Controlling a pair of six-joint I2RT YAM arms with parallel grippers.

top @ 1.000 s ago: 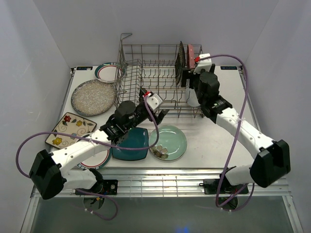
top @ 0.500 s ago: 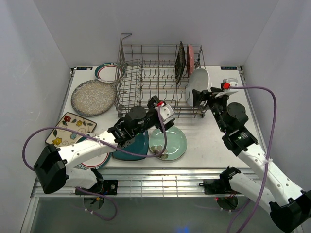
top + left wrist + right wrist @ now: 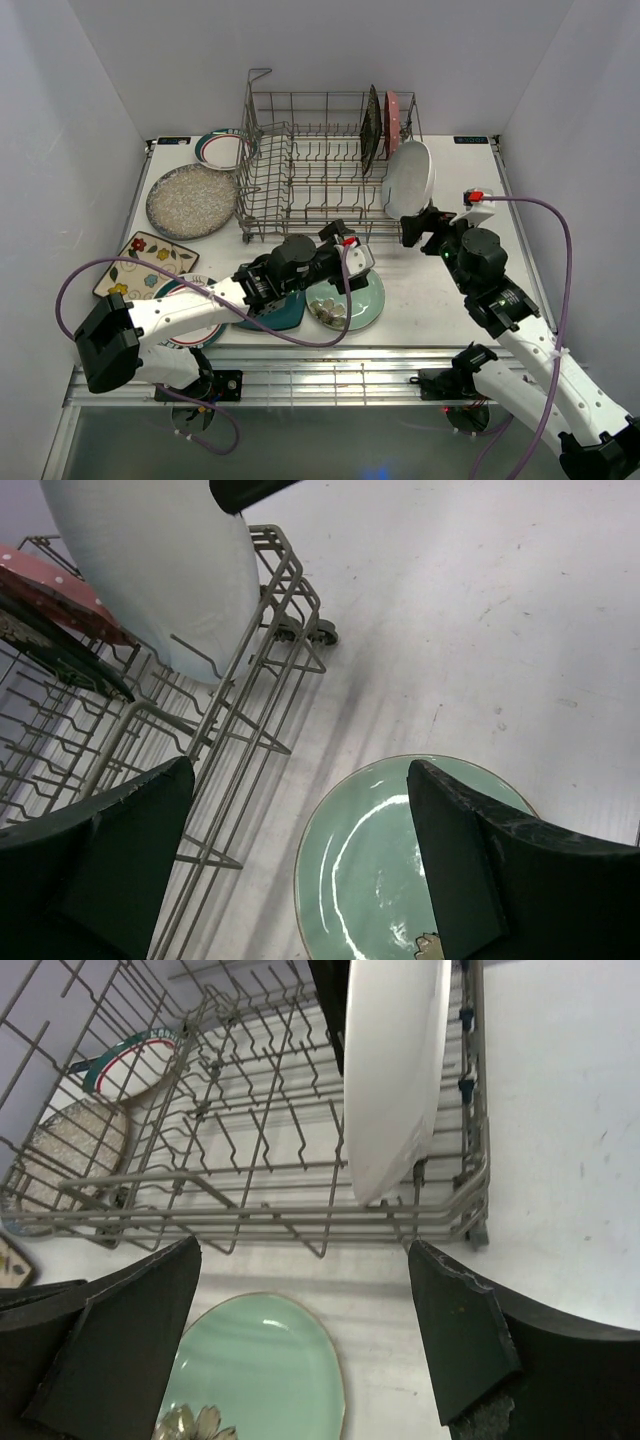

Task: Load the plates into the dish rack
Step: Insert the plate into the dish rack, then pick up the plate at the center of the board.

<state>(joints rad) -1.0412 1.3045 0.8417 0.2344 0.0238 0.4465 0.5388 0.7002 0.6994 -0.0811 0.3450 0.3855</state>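
The dish rack [image 3: 310, 165] holds three upright plates at its right end: a black floral one [image 3: 371, 125], a pink one [image 3: 392, 115] and a white oval one [image 3: 411, 178]. My right gripper [image 3: 418, 228] hangs open just in front of the white oval plate [image 3: 390, 1070], holding nothing. A mint round plate [image 3: 352, 300] lies flat before the rack. My left gripper [image 3: 358, 268] is open above the mint plate [image 3: 380, 870], apart from it. The teal square plate [image 3: 272, 308] is partly hidden under the left arm.
Left of the rack lie a green-and-red-rimmed plate [image 3: 222, 148], a speckled grey plate [image 3: 192, 200] and a cream flowered square plate [image 3: 140, 262]. Another rimmed plate [image 3: 195, 325] peeks out under the left arm. White walls close in on the table's sides.
My right arm has drawn back from the rack toward the near right, leaving the white oval plate standing there. My left gripper has moved right, over the mint plate.
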